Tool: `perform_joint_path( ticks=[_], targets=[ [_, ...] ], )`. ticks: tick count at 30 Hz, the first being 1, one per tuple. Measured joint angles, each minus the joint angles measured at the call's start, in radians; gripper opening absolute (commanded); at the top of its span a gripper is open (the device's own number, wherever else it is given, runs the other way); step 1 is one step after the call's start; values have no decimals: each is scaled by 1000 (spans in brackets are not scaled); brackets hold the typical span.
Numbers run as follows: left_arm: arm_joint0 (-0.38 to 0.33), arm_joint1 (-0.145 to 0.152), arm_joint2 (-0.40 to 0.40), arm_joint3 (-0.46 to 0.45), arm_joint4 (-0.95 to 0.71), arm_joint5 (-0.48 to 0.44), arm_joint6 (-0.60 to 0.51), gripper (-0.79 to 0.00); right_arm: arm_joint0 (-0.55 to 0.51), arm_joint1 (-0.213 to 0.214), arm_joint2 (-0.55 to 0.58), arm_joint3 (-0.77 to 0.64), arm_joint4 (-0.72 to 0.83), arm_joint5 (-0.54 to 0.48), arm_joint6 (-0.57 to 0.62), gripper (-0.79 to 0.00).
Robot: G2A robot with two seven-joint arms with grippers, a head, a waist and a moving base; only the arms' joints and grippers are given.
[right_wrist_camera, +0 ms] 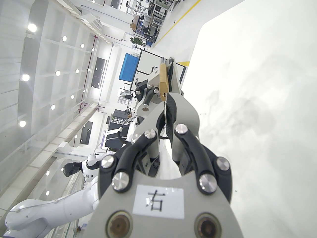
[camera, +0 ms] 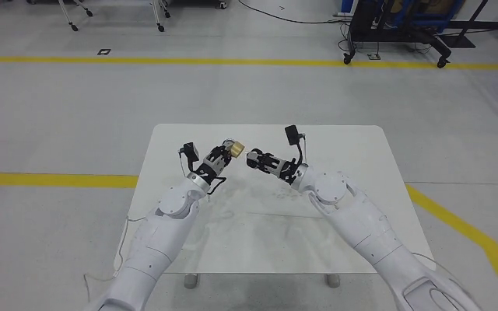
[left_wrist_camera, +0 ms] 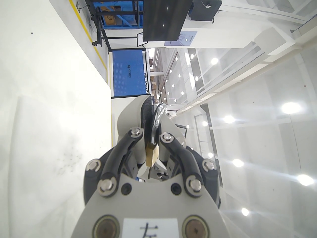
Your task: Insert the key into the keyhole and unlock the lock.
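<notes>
1. Two hands meet over the far middle of the white surface (camera: 350, 233), the arms coming in from either side so that they form a shallow V in the top view.
2. My left hand (camera: 220, 158) is closed on the lock (camera: 233, 148). Its fingers (right_wrist_camera: 174, 74) grip the shackle, and the brass body sticks out free of them, held clear of the surface.
3. From the right wrist view I see the silver shackle (right_wrist_camera: 162, 61) at the far end of that body, with the opposite end turned towards my right hand (camera: 254, 160).
4. That right hand is pinched tight on the key (right_wrist_camera: 165, 110), its dark ribbed pads (right_wrist_camera: 170, 112) clamping the thin silver blade, which I see edge-on.
5. The key's tip meets the near end of the brass body and runs in line with it. I cannot tell how deep it sits in the keyhole, nor whether it is turned.
6. Whether the shackle is latched or released I cannot tell either.
7. In the left wrist view the brass body shows low between the finger linkages, with a bright silver piece just beyond it.
8. Faint grey scuffs (camera: 233, 214) mark the surface nearer the robot, and a yellow line (camera: 233, 61) crosses the floor beyond the far edge.
</notes>
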Motion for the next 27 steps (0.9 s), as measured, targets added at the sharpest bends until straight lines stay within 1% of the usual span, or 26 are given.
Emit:
perform_joint_path(
  ticks=[7, 17, 27],
  targets=[
    [-5, -7, 10, 4, 6, 6, -8, -785, 5, -8, -2, 6, -8, 6, 8, -785],
    [-12, -13, 4, 14, 7, 0, -16, -785, 5, -17, 4, 11, -25, 6, 13, -785],
    [-10, -15, 2, 10, 33, 5, -27, -785, 8, -23, 2, 0, -97, 22, -1, -785]
  ],
)
